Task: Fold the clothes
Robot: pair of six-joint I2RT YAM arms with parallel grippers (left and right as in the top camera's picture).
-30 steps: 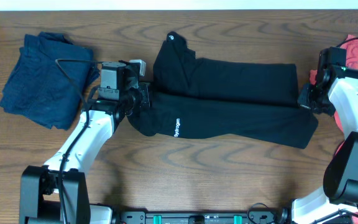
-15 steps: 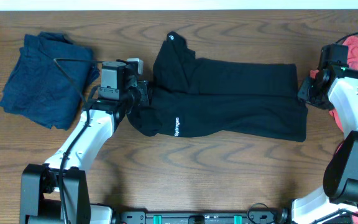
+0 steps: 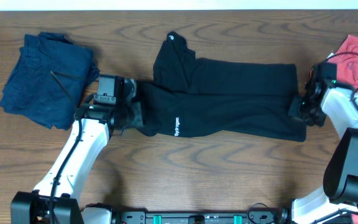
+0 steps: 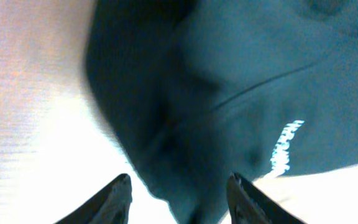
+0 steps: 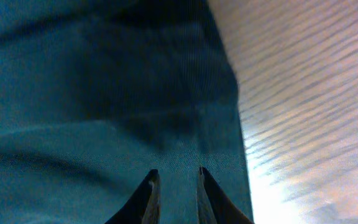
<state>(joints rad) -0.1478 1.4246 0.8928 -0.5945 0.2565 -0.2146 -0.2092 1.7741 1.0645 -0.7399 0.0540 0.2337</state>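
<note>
Our left gripper (image 4: 179, 190) stands spread over the left edge of the black shirt (image 3: 229, 106) on the table (image 3: 197, 165); closing shallow could miss the cloth. Our right gripper (image 5: 174, 186) sits narrowed at the right hem. We cannot tell if it pinches, so uneven pulls may skew the fold.

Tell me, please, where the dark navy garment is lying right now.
In the overhead view, the navy garment lies bunched at the far left of the table, beside the left hand and apart from the black shirt.
</note>
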